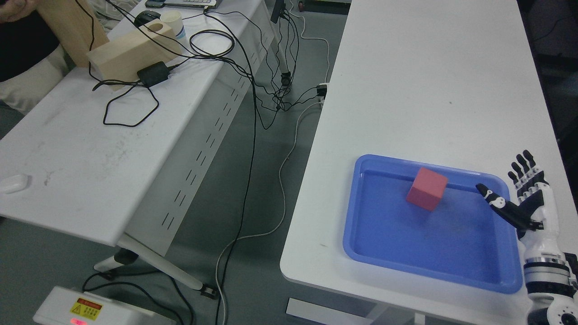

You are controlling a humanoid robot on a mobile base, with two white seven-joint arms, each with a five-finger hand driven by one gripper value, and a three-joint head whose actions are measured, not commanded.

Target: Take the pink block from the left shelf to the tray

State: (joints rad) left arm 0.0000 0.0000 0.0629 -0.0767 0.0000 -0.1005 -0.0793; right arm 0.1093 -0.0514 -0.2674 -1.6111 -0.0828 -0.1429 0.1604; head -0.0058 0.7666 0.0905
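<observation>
Wood first, over on the far left: a pale wooden block with a round hole (131, 50) sits on the white folding table (81, 149), with a black power adapter (152, 74) and its trailing black cables (131, 113) lying against it. A small white oval device (13, 183) rests near that table's left edge. No shelf shows anywhere from where I stand.

Across the grey floor gap stands the second white table (429, 81), and near its front edge lies the blue plastic tray (361, 234). The pink cube block (426, 188) is already inside the tray, toward the back rim, lying flat.

Further right, the right hand (526, 198), black and white, rises from the lower right corner at the tray's right rim. Its fingers (524, 169) are spread and upright, holding nothing, with the thumb stretched leftward over the tray. The block lies left of the thumb tip, near but apart from it. A cube has no long axis to speak of. I'd judge the placing done, with only withdrawal left. No left arm is visible.
</observation>
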